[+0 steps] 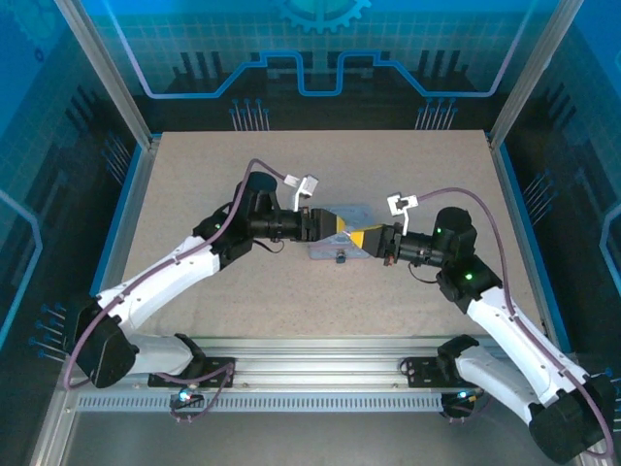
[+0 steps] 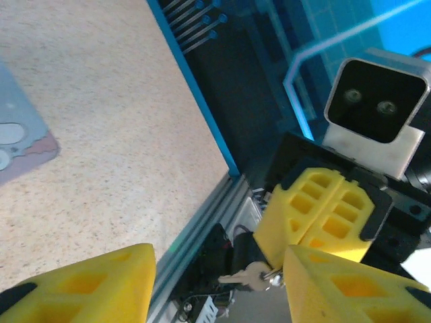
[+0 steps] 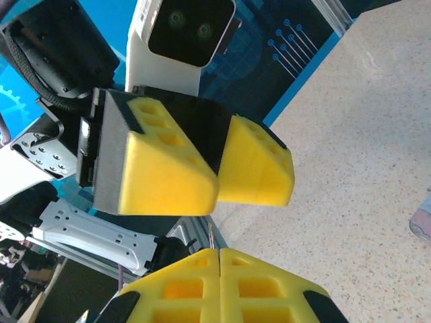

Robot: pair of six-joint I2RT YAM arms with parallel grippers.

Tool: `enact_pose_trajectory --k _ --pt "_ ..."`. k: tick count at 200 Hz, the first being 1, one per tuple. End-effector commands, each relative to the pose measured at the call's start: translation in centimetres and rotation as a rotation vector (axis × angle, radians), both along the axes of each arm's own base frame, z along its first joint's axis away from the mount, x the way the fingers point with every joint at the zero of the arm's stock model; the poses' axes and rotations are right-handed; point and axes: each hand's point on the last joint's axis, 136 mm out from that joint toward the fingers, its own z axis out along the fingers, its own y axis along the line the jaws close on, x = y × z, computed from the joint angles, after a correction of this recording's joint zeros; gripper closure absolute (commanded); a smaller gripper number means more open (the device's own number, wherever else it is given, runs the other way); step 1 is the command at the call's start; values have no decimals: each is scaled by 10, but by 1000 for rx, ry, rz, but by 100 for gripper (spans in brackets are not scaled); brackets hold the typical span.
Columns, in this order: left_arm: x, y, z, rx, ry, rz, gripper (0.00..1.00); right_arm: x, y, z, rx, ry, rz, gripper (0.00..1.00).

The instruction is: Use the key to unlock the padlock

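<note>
- I see the left gripper (image 2: 217, 264) with its yellow fingers apart and nothing between them.
- I see the right gripper (image 2: 311, 217) with its fingers together, clamped on the key (image 2: 250, 276). The key sticks out from the fingertips towards the left gripper.
- The tin (image 1: 325, 249) lies flat at the middle of the table (image 1: 213, 175), under both grippers. I cannot tell what it contains.
- The padlock (image 1: 342, 257) is a small dark object at the tin's near edge. I cannot tell whether it is attached.
</note>
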Motion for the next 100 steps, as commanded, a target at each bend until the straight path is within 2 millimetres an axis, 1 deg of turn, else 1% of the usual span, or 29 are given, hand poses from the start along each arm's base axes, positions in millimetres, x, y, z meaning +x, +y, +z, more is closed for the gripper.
enact_pose_trajectory --k 1,27,50,68,84,100 --pt "8 20 0 9 -32 111 42 6 -11 -12 -33 18 -62 100" --pt "9 33 -21 50 -11 170 40 14 -22 -23 -80 42 -125 100" --pt "11 44 -53 107 39 234 36 22 -33 -30 -124 54 -182 100" --pt "9 48 -74 109 74 260 36 24 -34 -33 -135 55 -182 100" --pt "8 46 -81 77 89 261 36 23 -32 -36 -133 65 -165 100" --pt "6 39 -75 26 78 235 35 20 -27 -34 -117 65 -125 100"
